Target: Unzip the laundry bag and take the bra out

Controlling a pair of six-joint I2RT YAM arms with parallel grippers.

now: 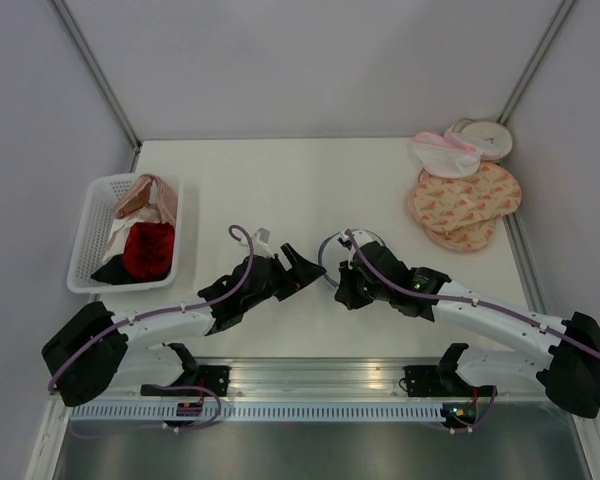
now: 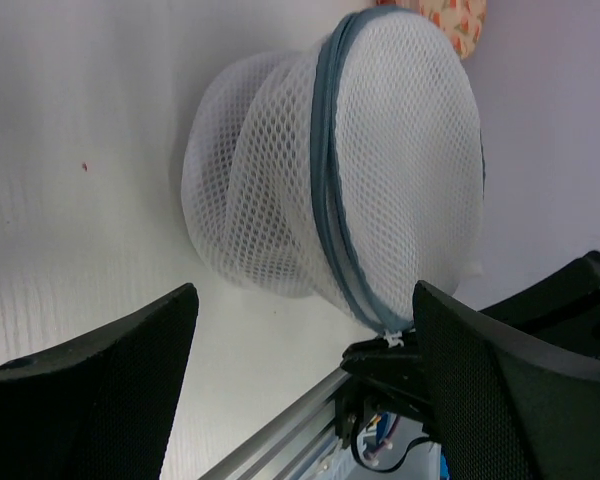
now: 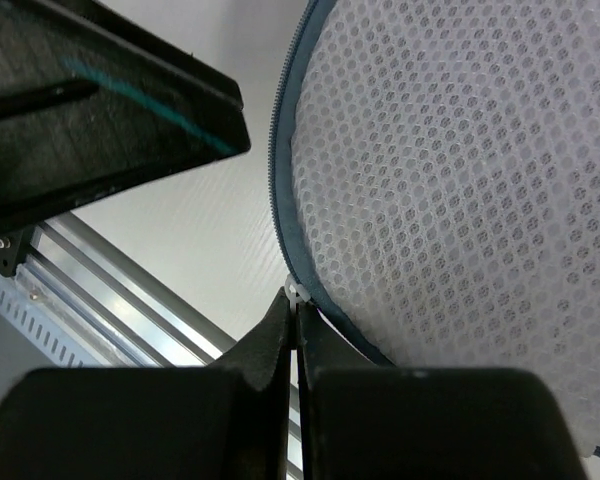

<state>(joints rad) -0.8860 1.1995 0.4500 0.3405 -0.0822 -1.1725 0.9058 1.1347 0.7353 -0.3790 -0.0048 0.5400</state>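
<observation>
Pinching zipper pull (image 3: 295, 292) lower centre, right gripper (image 3: 296, 312) clamped; laundry bag (image 2: 330, 160) looks light, floppy (left gripper (image 2: 302, 300) spread).

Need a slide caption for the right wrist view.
Right hand pinched shut on the zipper pull at the dark rim of the laundry bag, mesh filling the frame.
</observation>
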